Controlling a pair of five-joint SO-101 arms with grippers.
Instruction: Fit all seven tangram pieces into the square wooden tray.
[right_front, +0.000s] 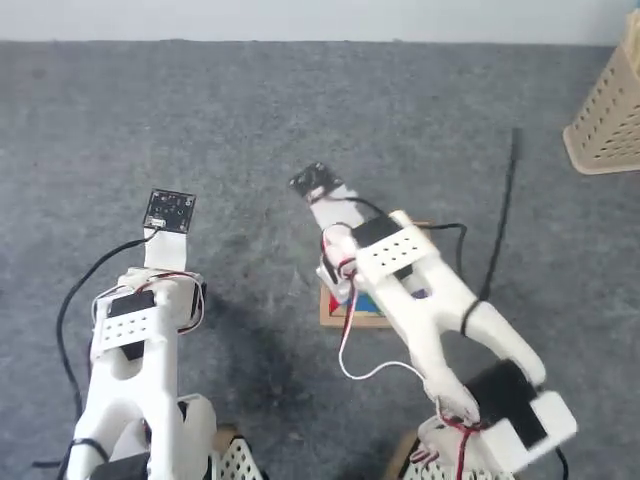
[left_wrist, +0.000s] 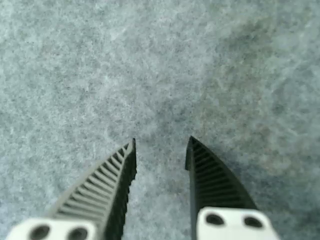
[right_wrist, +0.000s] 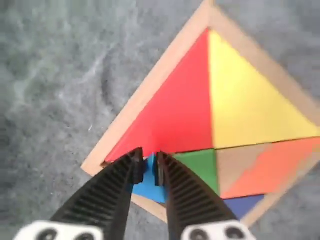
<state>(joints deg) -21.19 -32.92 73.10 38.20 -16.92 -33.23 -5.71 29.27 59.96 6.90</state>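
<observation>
Tray (right_wrist: 150, 85), square, wooden: on grey counter (left_wrist: 150, 60), under the right gripper (right_wrist: 148, 167). Contents, lying flat: red piece (right_wrist: 175, 110), yellow piece (right_wrist: 245, 105), green piece (right_wrist: 197, 165), orange piece (right_wrist: 270, 170). Light blue piece (right_wrist: 145, 190): at a tray corner, touching green, below the right fingers. Left gripper (left_wrist: 161, 147): fingers apart, over the counter, well apart from the tray.

left gripper (left_wrist: 161, 147): jaws apart, nothing between them | below: grey carpet (left_wrist: 150, 65), bare and speckled
</observation>
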